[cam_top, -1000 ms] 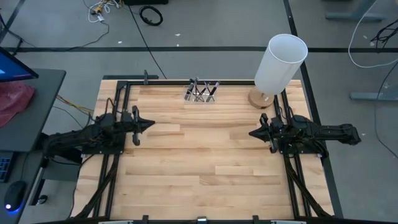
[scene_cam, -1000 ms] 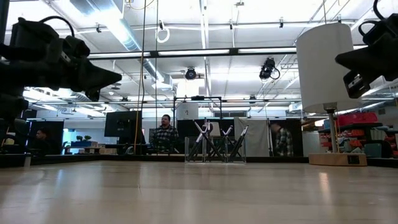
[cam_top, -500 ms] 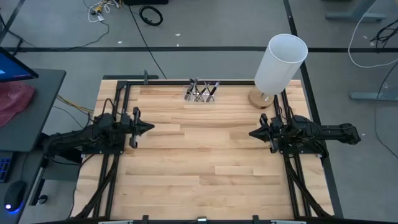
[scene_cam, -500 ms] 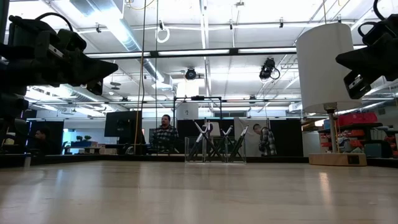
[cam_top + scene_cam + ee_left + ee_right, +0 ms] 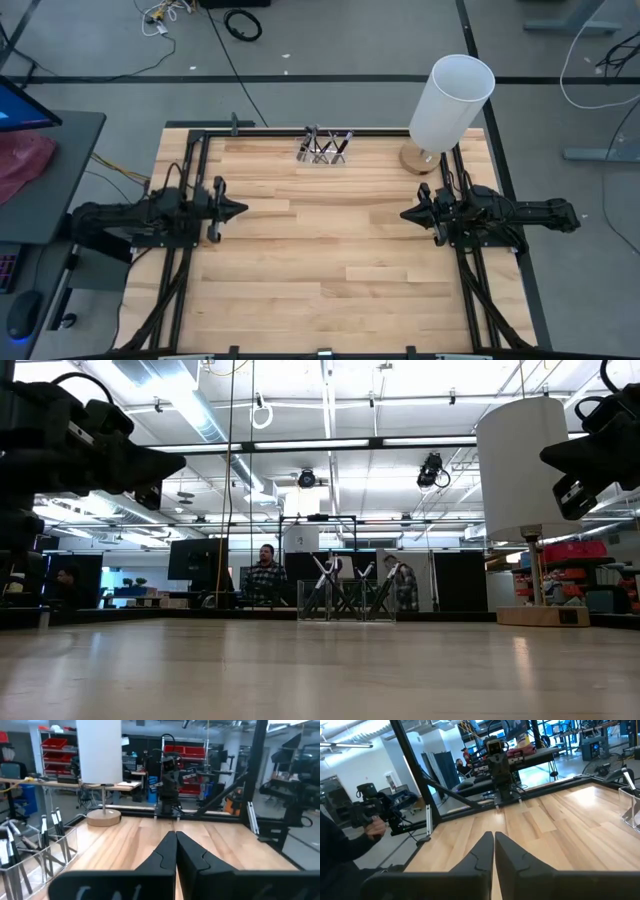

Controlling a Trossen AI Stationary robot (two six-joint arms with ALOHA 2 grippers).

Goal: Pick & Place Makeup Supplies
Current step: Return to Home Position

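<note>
The makeup supplies (image 5: 323,148), thin dark brushes and sticks, stand leaning in a small clear holder (image 5: 345,600) at the middle of the table's far edge. The left wrist view shows them too (image 5: 47,827). My left gripper (image 5: 240,209) hovers shut over the table's left side and points level at the right arm. Over the right side my right gripper (image 5: 404,214) hovers shut and points back at it. Each is far from the holder and has nothing between its fingers (image 5: 175,834) (image 5: 494,834).
A tall white cylinder (image 5: 452,98) on a round wooden base (image 5: 419,160) stands at the far right corner, just beyond my right arm. A black frame (image 5: 300,130) runs along the table's edges. Bare wood lies between the two grippers. People show in the room beyond the table.
My left arm has swung a little about its base, its gripper tip going toward the table's near edge, so that it now points straight across at the right arm. It has stayed shut.
</note>
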